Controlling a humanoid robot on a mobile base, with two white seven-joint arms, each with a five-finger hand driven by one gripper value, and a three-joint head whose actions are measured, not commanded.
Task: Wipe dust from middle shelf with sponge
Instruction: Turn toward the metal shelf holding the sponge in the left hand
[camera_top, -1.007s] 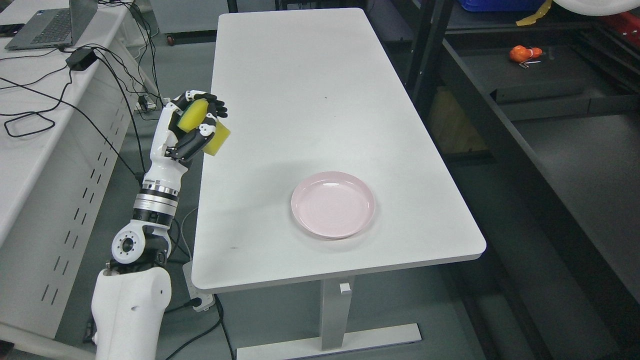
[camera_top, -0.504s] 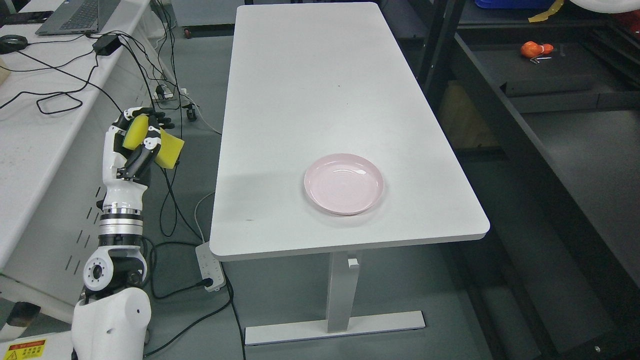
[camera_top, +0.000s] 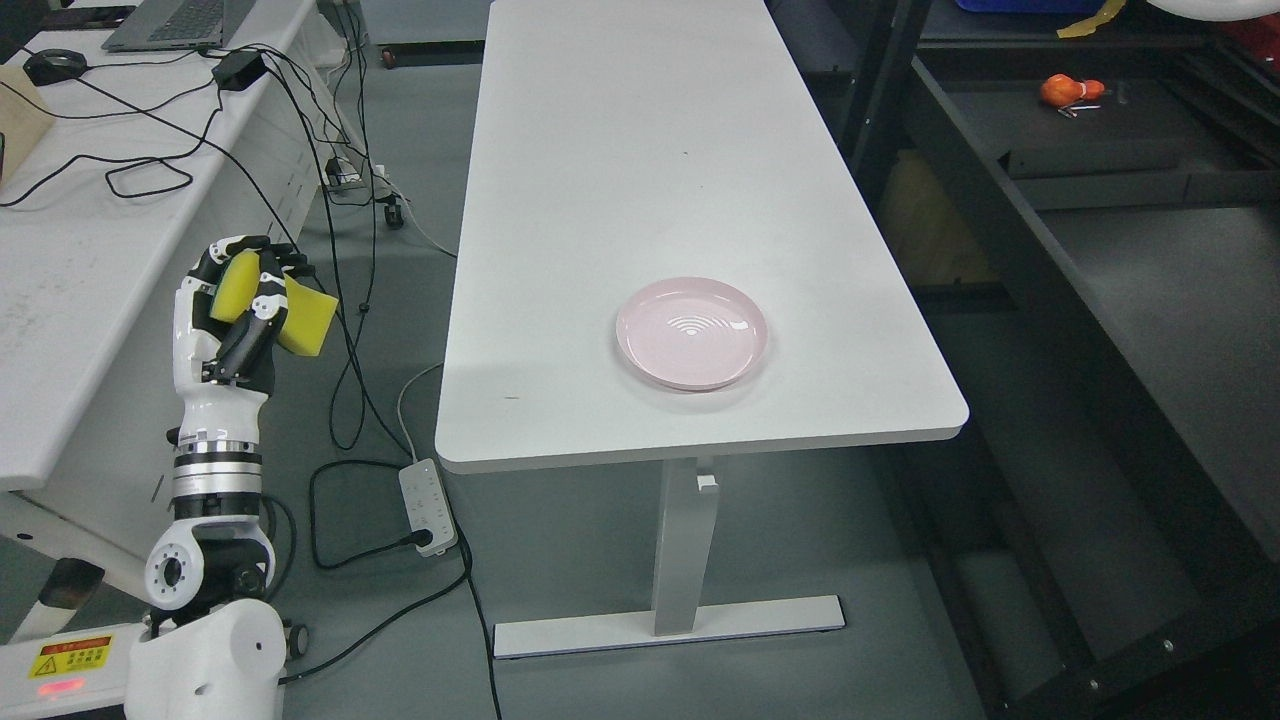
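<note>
My left hand is raised at the left of the head view, over the floor between two tables, with its fingers curled around a yellow sponge. The sponge sticks out to the right of the fingers. A dark shelving unit stands at the right, well away from the hand, with a dark flat shelf surface. The right arm does not show.
A white table stands in the middle with a pink plate near its front edge. A white desk with cables and a laptop is at the left. A power strip and cords lie on the floor. An orange object lies on the shelf.
The whole picture has shifted, so the camera has moved back from the table. My left hand keeps its hold on the sponge and now shows farther left and lower, clear of the table edge.
</note>
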